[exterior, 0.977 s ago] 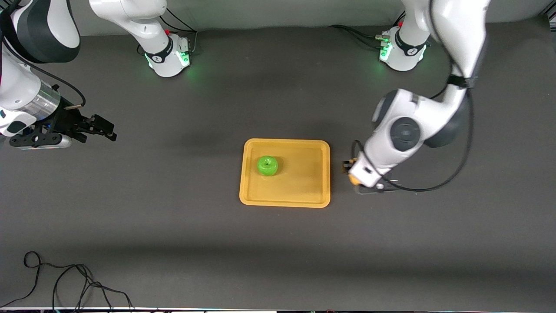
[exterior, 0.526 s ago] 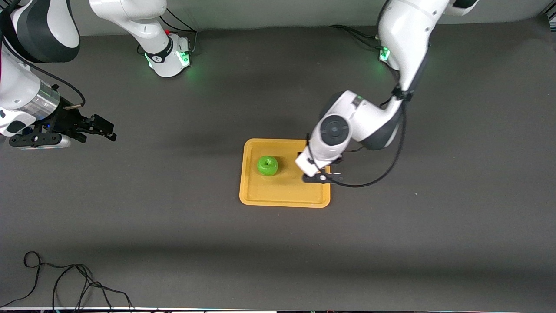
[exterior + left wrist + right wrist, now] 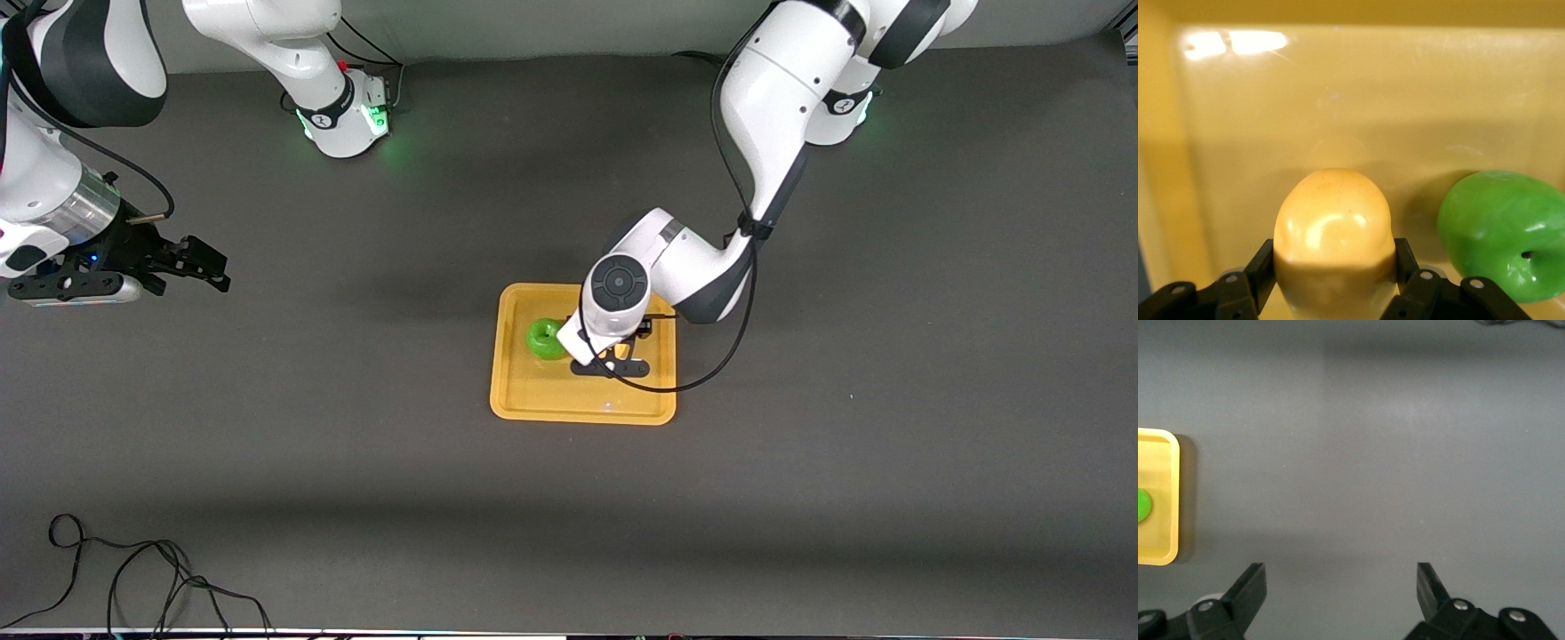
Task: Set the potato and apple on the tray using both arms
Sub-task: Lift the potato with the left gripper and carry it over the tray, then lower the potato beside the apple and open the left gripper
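Lumpy tan potato (image 3: pixel 1333 233) pinched in left hand (image 3: pixel 1333 283) over glossy yellow tray (image 3: pixel 516 404); right hand (image 3: pixel 1341 600) spread.

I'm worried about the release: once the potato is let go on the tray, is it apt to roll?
Probably a little. The potato is a rounded oval with a glossy skin, so it may rock or slide in the left hand. The tray has a raised rim that should stop it. The apple sits beside it, so it could get nudged.

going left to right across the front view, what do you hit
right gripper, open and waiting over bare table → tray rim → apple → left gripper over the tray, shut on the potato
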Controlling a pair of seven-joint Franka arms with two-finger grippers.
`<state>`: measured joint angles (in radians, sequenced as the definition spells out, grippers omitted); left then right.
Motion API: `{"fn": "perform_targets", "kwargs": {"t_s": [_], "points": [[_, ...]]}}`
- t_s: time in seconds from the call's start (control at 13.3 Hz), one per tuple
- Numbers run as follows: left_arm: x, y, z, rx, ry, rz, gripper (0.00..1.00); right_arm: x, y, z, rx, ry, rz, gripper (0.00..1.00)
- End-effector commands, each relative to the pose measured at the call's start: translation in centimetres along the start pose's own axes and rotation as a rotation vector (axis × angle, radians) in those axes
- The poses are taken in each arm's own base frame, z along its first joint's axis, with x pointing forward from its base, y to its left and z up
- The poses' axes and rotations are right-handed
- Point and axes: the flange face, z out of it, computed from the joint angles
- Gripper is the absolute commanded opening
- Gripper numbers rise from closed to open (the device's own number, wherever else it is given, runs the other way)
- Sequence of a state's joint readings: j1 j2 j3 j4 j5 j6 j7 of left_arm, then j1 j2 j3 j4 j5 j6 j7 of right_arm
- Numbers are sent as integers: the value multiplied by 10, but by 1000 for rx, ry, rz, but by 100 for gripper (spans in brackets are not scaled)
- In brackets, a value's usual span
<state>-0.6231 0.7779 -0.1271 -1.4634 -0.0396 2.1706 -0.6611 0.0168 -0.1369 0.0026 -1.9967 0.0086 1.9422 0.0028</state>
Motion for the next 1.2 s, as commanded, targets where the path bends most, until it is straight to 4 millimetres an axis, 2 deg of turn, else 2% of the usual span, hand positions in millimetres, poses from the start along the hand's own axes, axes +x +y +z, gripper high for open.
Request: {"fn": "perform_targets", "kwargs": {"t_s": [0.0, 0.38, 0.45, 0.53, 0.6, 0.68, 0.75, 0.9, 0.98, 1.05, 1.13], "points": [[0, 13, 10, 6, 17, -5, 0, 9, -7, -12, -18, 25, -19, 100], [1, 12, 23, 10, 20, 6, 0, 9, -4, -12, -15, 17, -11, 100], [2, 11, 22, 14, 25, 6, 19, 8, -4, -11, -15, 16, -11, 100], [3, 12, 20, 11, 29, 6, 30, 8, -4, -11, -15, 16, -11, 100], [3, 13, 19, 10, 30, 3, 34, 8, -4, -11, -15, 16, -12, 100], [3, 13, 19, 11, 29, 3, 43, 9, -5, -11, -18, 17, -10, 100], [3, 13, 18, 10, 30, 1, 60, 12, -8, -14, -18, 24, 12, 100], [5, 14, 13, 6, 35, 0, 69, 16, -10, -13, -18, 23, 29, 100], [4, 15, 13, 7, 34, 2, 80, 15, -10, -14, -18, 18, 29, 100], [4, 15, 13, 7, 34, 0, 100, 12, -10, -14, -18, -2, 32, 100], [4, 15, 13, 7, 34, 0, 100, 10, -10, -15, -15, -10, 34, 100]]}}
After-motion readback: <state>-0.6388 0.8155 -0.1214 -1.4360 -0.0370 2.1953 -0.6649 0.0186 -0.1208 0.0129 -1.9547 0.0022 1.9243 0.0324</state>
